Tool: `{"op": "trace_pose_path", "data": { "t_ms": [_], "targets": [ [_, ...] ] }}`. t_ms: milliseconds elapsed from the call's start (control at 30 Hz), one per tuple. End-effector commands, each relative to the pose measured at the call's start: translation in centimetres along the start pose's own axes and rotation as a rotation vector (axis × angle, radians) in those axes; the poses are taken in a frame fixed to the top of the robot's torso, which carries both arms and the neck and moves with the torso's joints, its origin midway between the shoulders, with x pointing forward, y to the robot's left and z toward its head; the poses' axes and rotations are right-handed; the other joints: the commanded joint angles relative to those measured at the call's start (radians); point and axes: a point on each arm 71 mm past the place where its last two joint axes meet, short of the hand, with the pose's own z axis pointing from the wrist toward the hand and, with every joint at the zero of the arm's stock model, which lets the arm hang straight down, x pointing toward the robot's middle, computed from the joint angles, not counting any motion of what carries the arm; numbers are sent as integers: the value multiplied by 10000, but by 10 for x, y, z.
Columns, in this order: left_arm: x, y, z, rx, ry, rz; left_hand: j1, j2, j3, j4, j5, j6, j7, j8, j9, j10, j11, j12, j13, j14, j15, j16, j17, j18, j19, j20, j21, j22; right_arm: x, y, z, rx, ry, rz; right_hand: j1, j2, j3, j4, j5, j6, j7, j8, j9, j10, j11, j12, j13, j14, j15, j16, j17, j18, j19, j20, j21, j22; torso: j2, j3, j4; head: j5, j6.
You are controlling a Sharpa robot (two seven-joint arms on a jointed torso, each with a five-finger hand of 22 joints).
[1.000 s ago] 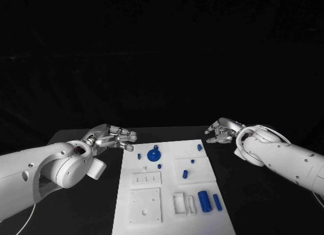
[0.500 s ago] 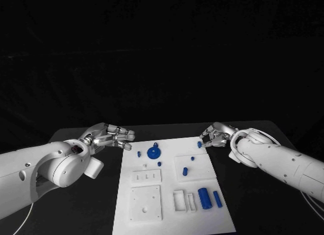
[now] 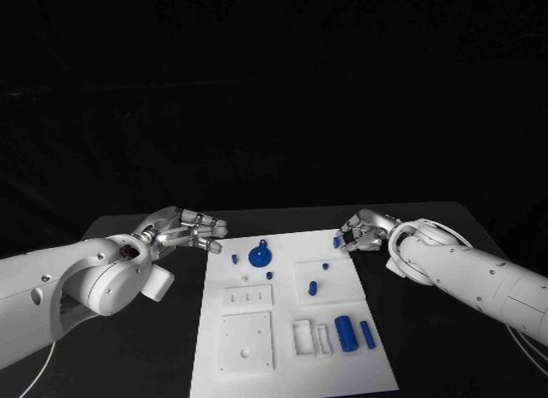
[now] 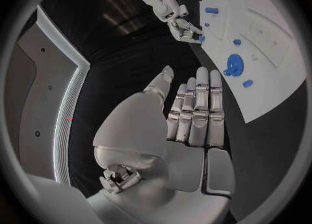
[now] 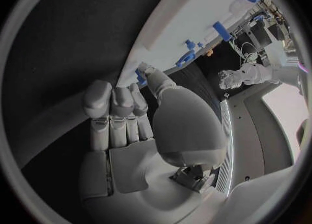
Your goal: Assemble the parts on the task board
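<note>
Right hand (image 3: 367, 231) fingertips touch a small blue part (image 3: 337, 243) at the task board (image 3: 346, 265) far corner; whether they hold it is unclear. Left hand (image 3: 184, 230) fingers are extended, holding nothing.

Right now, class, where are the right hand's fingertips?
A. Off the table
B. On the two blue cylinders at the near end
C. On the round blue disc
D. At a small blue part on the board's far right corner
D: the right hand reaches the small blue part at the far right corner of the task board, apart from the round blue disc.
</note>
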Motion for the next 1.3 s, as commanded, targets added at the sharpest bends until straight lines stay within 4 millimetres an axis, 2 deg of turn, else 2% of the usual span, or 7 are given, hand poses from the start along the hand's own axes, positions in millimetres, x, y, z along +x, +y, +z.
{"op": "trace_pose_path", "data": {
  "t_ms": [33,333,467,700,800,1133,1300],
  "targets": [
    [2,-1,0,106,161,45,53,-20,-15,-59,44,-18,13,39,13,-87,8,32,15,-55,-8,-44,-11,-70,-79,-23,62,-2,3,1,0,-110,204,-115,9,89,-65,16,-45,-80,18,-1,-13,-10,-37,-46,-16,15,-44,-42,15,-190,521,-43,7,1130,-13,-16,4,-5,-21],
    [1,-1,0,76,164,59,45,-24,-12,-65,34,-27,14,44,15,-93,11,32,15,-58,-5,-50,-11,-69,-88,-20,70,1,9,3,2,-101,238,40,-19,122,-320,133,-283,-83,52,4,-9,-6,15,-37,-5,23,-1,-48,39,-147,525,5,-14,1128,-13,-29,-6,-2,-21],
    [1,-1,0,75,182,92,45,-24,-12,-65,34,-27,14,44,15,-93,11,32,15,-58,-5,-50,-11,-69,-88,-20,70,1,12,5,3,-113,249,145,26,164,-643,366,-385,-83,69,8,-8,-6,38,-21,6,28,22,-30,75,-120,533,33,-14,1130,-15,-36,2,-2,-36],
    [2,1,2,50,195,125,26,-6,-8,-54,37,-28,16,44,15,-100,13,31,15,-58,-3,-52,-10,-69,-91,-18,75,1,15,7,3,-103,131,223,-23,215,-752,576,-439,23,110,1,-10,14,110,6,20,32,70,-26,81,-100,541,71,-11,1130,4,-57,-10,-29,-44],
    [3,3,3,17,204,117,26,-6,-8,-54,37,-28,16,44,15,-100,13,31,15,-58,-3,-52,-10,-69,-91,-18,75,1,15,7,4,-81,64,236,-32,263,-702,615,-496,155,128,4,-9,19,155,27,31,32,96,-14,90,-91,544,94,2,1134,0,-48,-19,-22,-53],
    [4,5,4,-23,221,108,31,4,-3,-60,34,-34,15,43,15,-107,13,32,15,-61,-3,-55,-10,-67,-95,-16,78,1,15,6,4,-5,-127,236,-82,415,94,640,-1289,736,194,5,-7,23,263,105,54,22,169,10,92,-30,544,173,25,1136,-29,-37,-5,-36,-109],
    [4,6,4,-36,220,107,31,4,-3,-60,34,-34,15,43,15,-107,13,32,15,-61,-3,-55,-10,-67,-95,-16,78,1,14,5,4,15,-232,226,-84,552,643,562,-1894,1059,103,5,0,15,218,116,52,20,137,13,89,-34,539,155,27,1134,-26,-30,-7,-33,-115]
  ]
}}
